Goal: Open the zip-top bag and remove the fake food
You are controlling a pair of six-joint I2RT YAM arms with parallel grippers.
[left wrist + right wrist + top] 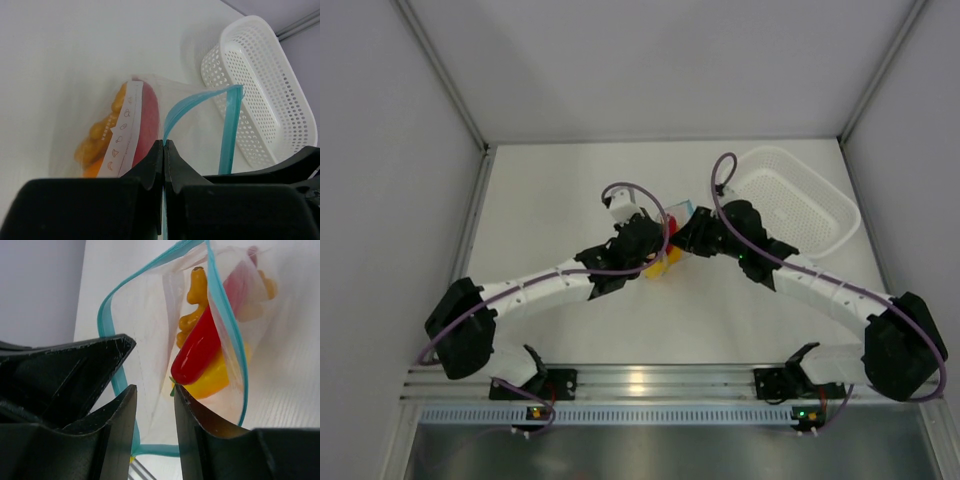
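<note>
The zip-top bag (150,330) is held up at the table's middle, and its blue zip strip (106,325) is spread into an open loop. Inside it lie the red chili pepper (200,347), the yellow-orange wedge (216,379) and the orange lumpy chunk (196,297). My left gripper (164,145) is shut on the blue strip (180,107) at one side of the mouth. My right gripper (152,400) is open at the bag's mouth, its fingers just short of the chili's stem end. From above, both grippers meet over the bag (667,262).
A white perforated basket (790,200) stands at the back right, close behind the bag, and also shows in the left wrist view (260,85). Grey walls enclose the table on three sides. The left gripper's black finger (65,372) sits just left of my right fingers.
</note>
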